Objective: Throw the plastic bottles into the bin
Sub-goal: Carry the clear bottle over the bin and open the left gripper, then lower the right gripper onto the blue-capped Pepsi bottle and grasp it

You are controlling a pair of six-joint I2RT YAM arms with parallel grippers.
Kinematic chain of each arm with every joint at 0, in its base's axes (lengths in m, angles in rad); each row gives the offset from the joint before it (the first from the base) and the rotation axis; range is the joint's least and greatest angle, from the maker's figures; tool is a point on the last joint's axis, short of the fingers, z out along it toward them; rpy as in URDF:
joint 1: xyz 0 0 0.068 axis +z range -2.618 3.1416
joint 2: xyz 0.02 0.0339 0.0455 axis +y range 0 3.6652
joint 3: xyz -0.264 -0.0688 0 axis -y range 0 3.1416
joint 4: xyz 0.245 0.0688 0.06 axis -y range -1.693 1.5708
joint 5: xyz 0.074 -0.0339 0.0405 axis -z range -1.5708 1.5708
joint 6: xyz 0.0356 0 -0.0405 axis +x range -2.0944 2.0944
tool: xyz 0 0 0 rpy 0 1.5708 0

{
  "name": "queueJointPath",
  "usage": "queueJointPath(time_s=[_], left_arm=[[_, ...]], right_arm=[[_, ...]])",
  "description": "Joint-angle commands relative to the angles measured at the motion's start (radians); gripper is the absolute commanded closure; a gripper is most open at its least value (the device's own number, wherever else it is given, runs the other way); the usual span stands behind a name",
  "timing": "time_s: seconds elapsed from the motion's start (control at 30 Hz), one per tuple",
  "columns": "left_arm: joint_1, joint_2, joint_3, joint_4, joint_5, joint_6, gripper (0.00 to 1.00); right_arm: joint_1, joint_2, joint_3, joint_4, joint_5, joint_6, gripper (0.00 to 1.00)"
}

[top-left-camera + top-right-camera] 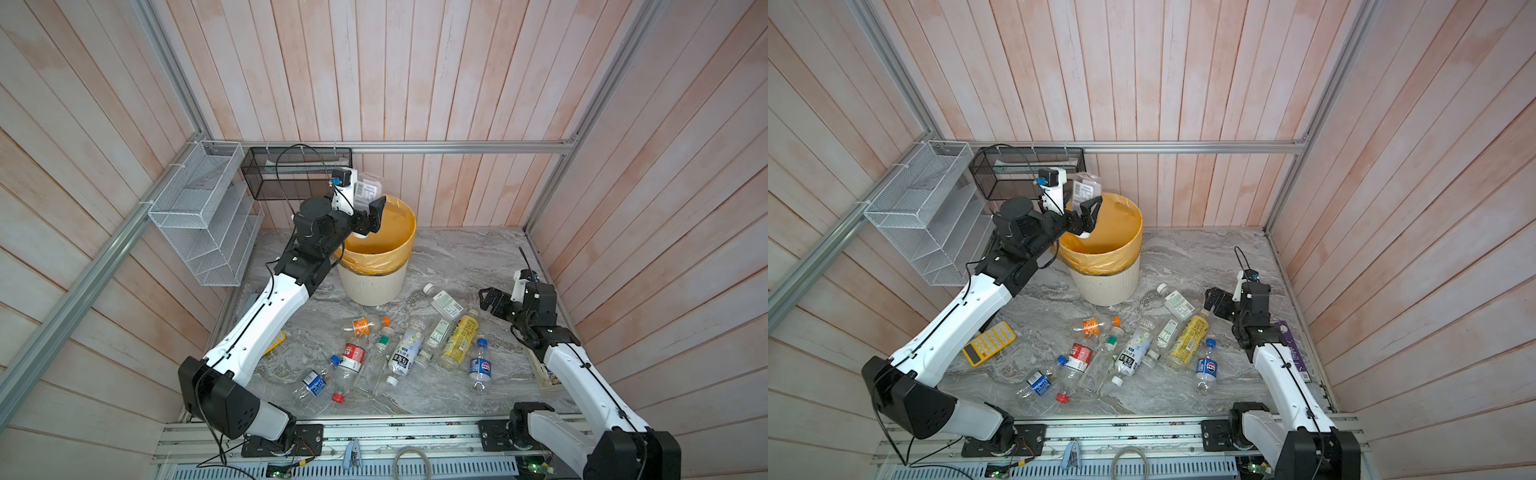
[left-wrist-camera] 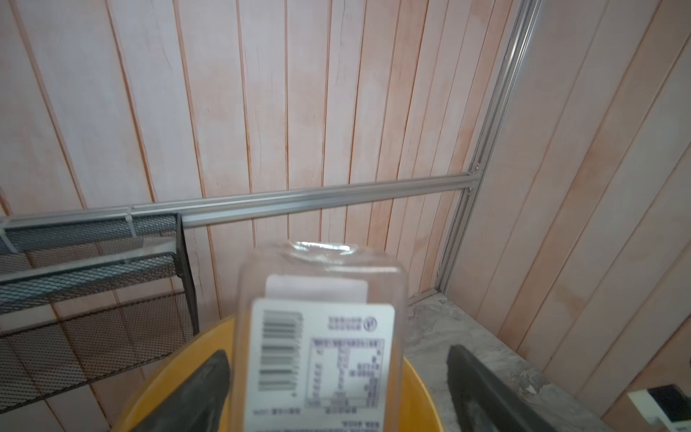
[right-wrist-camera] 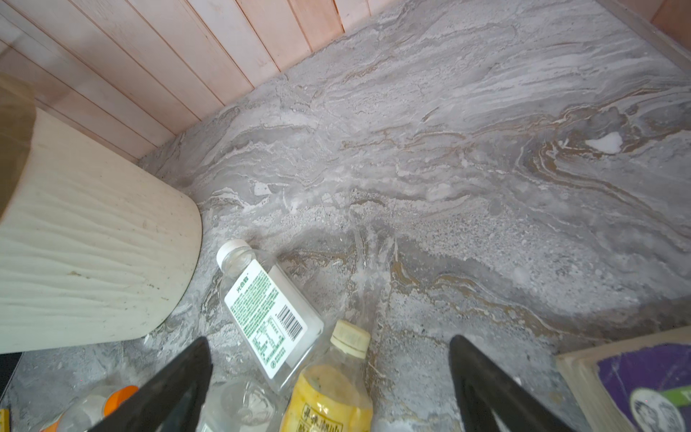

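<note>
The left end effector is spread wide over the bin, a bottle loose between its fingers, cap down, near the rim. Above the bin's opening, it should drop inside. The right end effector, released, hovers above bottles on the table.

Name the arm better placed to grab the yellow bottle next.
Right. The right pincer hovers open beside the yellow bottle; the left pincer is up over the bin, open around a clear labelled bottle.
</note>
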State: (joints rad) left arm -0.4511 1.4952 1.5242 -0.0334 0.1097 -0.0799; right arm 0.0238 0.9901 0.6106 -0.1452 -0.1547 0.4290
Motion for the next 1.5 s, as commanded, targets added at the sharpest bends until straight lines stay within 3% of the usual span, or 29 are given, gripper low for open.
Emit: queueJointPath(time_s=[0.0, 0.4, 0.67, 0.87, 1.47], left_arm=[[-0.001, -0.011, 0.047, -0.096, 0.074, -0.053, 0.00], [-0.030, -0.215, -0.192, -0.028, -0.016, -0.005, 0.00], [-0.072, -0.328, -0.383, 0.044, -0.122, -0.010, 0.00], [-0.072, -0.407, -0.474, 0.041, -0.164, -0.027, 0.00], [-0.072, -0.422, -0.555, 0.027, -0.164, -0.066, 0.00]], right_arm=[[0.001, -0.046, 0.025, -0.083, 0.031, -0.017, 0.01], [0.026, -0.140, -0.021, -0.251, 0.086, 0.108, 0.00], [0.229, -0.163, -0.078, -0.363, 0.201, 0.257, 0.06], [0.300, -0.252, -0.133, -0.460, 0.279, 0.392, 0.11], [0.442, -0.410, -0.264, -0.589, 0.259, 0.511, 0.24]])
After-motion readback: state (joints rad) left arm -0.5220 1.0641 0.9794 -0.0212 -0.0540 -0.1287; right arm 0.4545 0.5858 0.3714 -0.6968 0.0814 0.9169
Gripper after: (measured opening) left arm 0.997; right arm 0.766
